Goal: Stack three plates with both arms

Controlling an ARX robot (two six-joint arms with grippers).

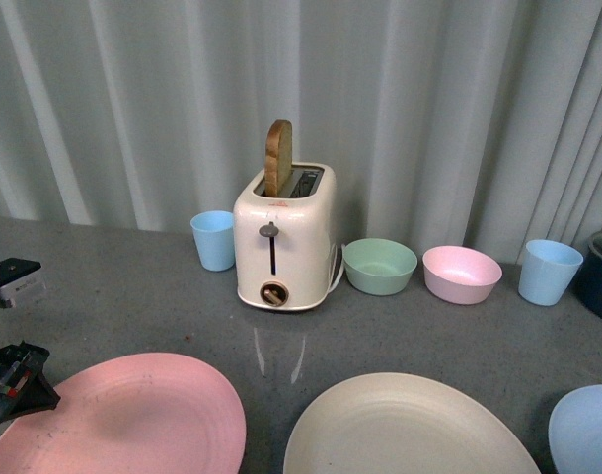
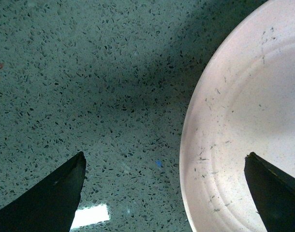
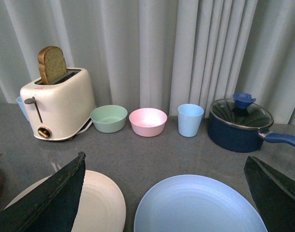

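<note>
Three plates lie flat along the table's near edge. The pink plate [image 1: 123,415] is at the left, the cream plate [image 1: 405,430] in the middle, the light blue plate [image 1: 587,430] at the right. My left gripper [image 1: 7,341] is open at the pink plate's left edge; in the left wrist view [image 2: 164,188] its jaws straddle the plate's rim [image 2: 244,121] from above, one over bare table. My right gripper [image 3: 164,193] is open and empty, with the blue plate [image 3: 200,205] between its jaws and the cream plate [image 3: 101,205] beside it. The right arm is out of the front view.
A cream toaster [image 1: 284,235] with a bread slice [image 1: 278,156] stands at the back. Beside it are a blue cup [image 1: 213,240], a green bowl [image 1: 380,265], a pink bowl [image 1: 462,273], another blue cup [image 1: 550,271] and a dark blue lidded pot [image 3: 240,123]. A curtain hangs behind.
</note>
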